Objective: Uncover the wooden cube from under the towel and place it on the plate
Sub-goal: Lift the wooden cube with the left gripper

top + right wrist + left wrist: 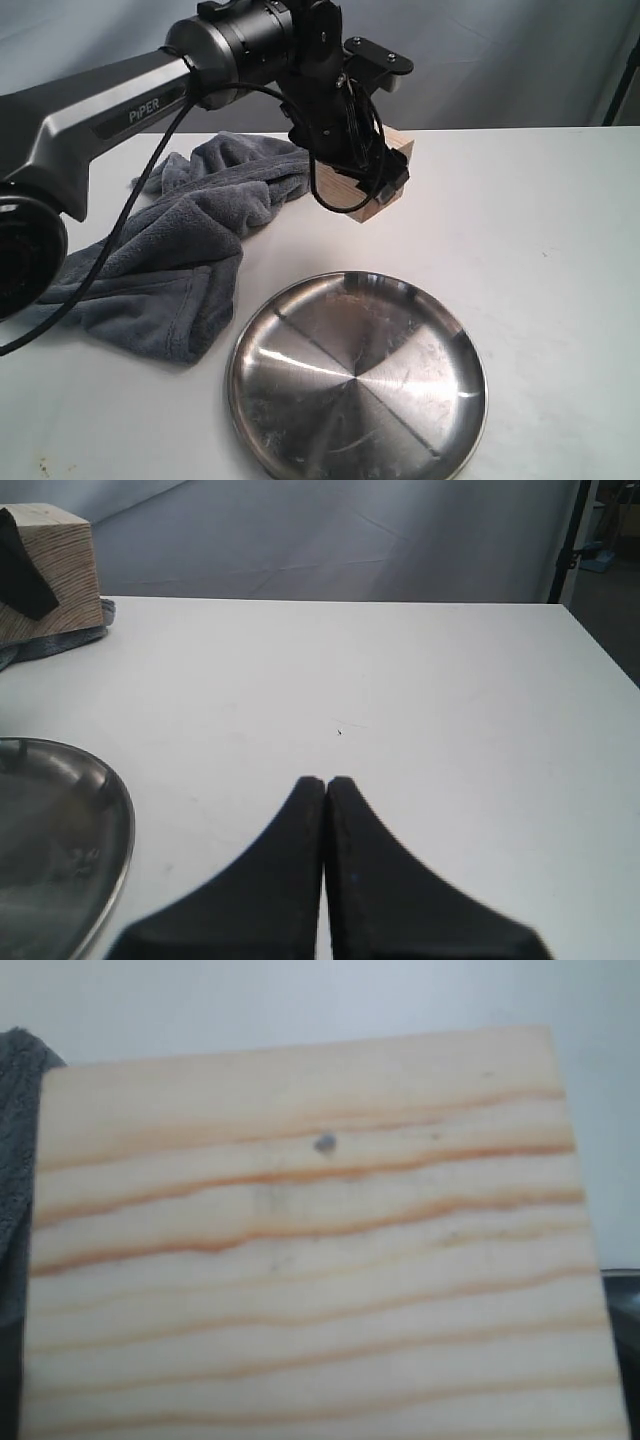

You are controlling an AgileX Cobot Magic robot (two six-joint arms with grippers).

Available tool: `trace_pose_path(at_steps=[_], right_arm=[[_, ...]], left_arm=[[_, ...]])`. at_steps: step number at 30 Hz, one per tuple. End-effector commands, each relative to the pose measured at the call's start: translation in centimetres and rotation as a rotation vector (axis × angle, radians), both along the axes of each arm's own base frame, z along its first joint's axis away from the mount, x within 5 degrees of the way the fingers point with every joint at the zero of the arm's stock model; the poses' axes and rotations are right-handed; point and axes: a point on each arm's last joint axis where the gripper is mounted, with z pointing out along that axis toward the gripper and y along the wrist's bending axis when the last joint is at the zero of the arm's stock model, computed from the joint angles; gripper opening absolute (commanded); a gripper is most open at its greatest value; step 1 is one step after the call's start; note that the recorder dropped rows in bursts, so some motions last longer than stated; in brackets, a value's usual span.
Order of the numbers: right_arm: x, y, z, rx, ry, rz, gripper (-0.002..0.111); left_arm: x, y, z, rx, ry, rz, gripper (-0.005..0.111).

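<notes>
The wooden cube (372, 203) is pale tan with grain lines and sits tilted at the back centre, just right of the towel (180, 250). My left gripper (362, 180) comes down from above, its fingers shut on the wooden cube. In the left wrist view the wooden cube (310, 1250) fills nearly the whole frame, with the towel (12, 1160) at one edge. The steel plate (300, 420) lies bare at the front. My right gripper (326, 780) is shut on nothing, low over the table beside the plate (60, 820). Its view also shows the wooden cube (65, 570) above the towel's edge (50, 645).
The dark grey towel lies bunched across the left half of the white table (540, 250). A grey backdrop hangs behind the table's far edge. The left arm (110, 110) reaches in from the left above the towel.
</notes>
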Motion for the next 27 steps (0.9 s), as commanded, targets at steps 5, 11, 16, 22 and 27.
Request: trace_pose_path(at_steps=[5, 11, 16, 22, 27], right_arm=[[0.0, 0.0, -0.1, -0.001, 0.002, 0.004, 0.0], [0.0, 0.0, -0.1, -0.001, 0.002, 0.004, 0.0], [0.0, 0.0, -0.1, -0.001, 0.002, 0.004, 0.0], [0.0, 0.0, -0.1, -0.001, 0.002, 0.004, 0.0], [0.0, 0.0, -0.1, -0.001, 0.002, 0.004, 0.0]], left_arm=[[-1.3, -0.7, 4.0, -0.089, -0.063, -0.019, 0.036], [-1.8, -0.6, 5.1, -0.108, -0.049, -0.038, 0.036], [-2.4, -1.1, 5.5, -0.167, -0.009, -0.082, 0.036], [-2.9, -0.8, 5.1, -0.11, 0.032, -0.14, 0.036], [-3.4, -0.6, 4.9, -0.074, 0.067, -0.175, 0.036]])
